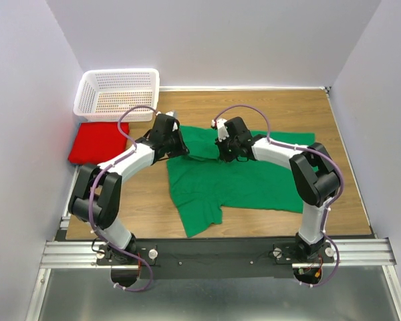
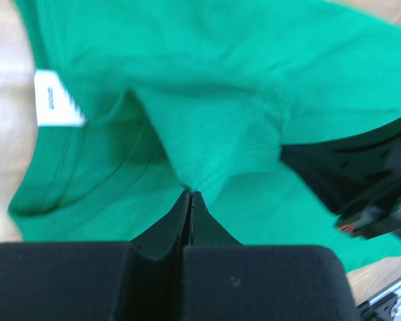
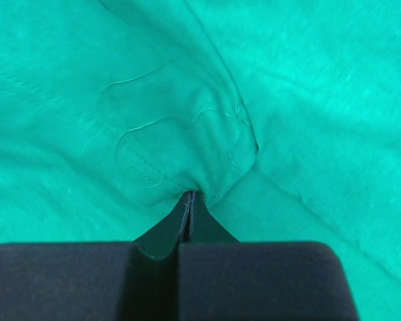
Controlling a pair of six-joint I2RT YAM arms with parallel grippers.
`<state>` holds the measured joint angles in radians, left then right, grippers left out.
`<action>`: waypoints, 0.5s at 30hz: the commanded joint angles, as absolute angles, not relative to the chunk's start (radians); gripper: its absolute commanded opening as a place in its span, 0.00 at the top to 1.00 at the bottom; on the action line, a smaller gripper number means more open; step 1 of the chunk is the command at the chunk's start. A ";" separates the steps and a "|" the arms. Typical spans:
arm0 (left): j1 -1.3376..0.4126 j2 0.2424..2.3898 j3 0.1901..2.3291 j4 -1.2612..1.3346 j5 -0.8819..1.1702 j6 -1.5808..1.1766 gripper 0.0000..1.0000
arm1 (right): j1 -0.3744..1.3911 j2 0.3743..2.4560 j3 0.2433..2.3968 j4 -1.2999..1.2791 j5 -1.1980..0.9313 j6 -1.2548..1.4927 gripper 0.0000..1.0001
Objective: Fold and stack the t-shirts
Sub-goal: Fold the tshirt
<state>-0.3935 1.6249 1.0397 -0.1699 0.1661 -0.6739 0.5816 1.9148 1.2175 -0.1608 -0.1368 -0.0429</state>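
Note:
The green t-shirt [image 1: 240, 177] lies spread and rumpled on the wooden table. My left gripper [image 1: 176, 146] is shut on a pinch of its cloth at the shirt's far left edge; the left wrist view shows the green cloth [image 2: 207, 134] bunched at the closed tips [image 2: 190, 194], with the white neck label [image 2: 53, 100] nearby. My right gripper [image 1: 226, 148] is shut on a fold of the same shirt near its far middle; the right wrist view shows the cloth [image 3: 187, 134] gathered at the tips [image 3: 190, 195]. The red t-shirt [image 1: 97, 142] lies folded at the left.
A white perforated basket [image 1: 117, 93] stands at the far left corner, just behind the red shirt. Grey walls enclose the table on three sides. The right arm's black body shows in the left wrist view [image 2: 361, 180].

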 commanded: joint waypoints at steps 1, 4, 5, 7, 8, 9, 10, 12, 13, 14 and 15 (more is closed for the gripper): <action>-0.400 1.577 0.999 -0.219 0.176 -0.670 0.97 | 0.588 1.868 1.203 -0.233 -0.141 -0.089 0.99; -0.413 1.552 0.977 -0.236 0.186 -0.676 0.97 | 0.588 1.859 1.206 -0.252 -0.129 -0.097 0.99; -0.417 1.549 0.971 -0.244 0.187 -0.678 0.97 | 0.586 1.858 1.209 -0.255 -0.121 -0.100 0.99; -0.422 1.542 0.965 -0.248 0.196 -0.681 0.97 | 0.588 1.856 1.218 -0.270 -0.118 -0.109 0.99; -0.425 1.540 0.962 -0.247 0.195 -0.683 0.97 | 0.588 1.855 1.230 -0.279 -0.123 -0.112 0.99; -0.426 1.539 0.959 -0.252 0.196 -0.681 0.97 | 0.588 1.855 1.236 -0.294 -0.132 -0.117 0.99; -0.428 1.542 0.954 -0.252 0.193 -0.683 0.97 | 0.588 1.855 1.242 -0.302 -0.138 -0.118 0.99; -0.428 1.546 0.948 -0.252 0.192 -0.683 0.96 | 0.588 1.852 1.253 -0.325 -0.143 -0.124 0.99; -0.429 1.546 0.945 -0.253 0.192 -0.683 0.96 | 0.588 1.850 1.255 -0.330 -0.140 -0.126 0.99; -0.431 1.549 0.939 -0.252 0.192 -0.683 0.97 | 0.586 1.847 1.255 -0.337 -0.129 -0.129 0.99; -0.433 1.551 0.936 -0.253 0.192 -0.683 0.97 | 0.586 1.845 1.253 -0.344 -0.121 -0.129 0.99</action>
<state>-0.4267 1.5707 0.9569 -0.2287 0.1734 -0.6785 0.5816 1.8767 1.2274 -0.2794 -0.1360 -0.1055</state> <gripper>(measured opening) 0.035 0.008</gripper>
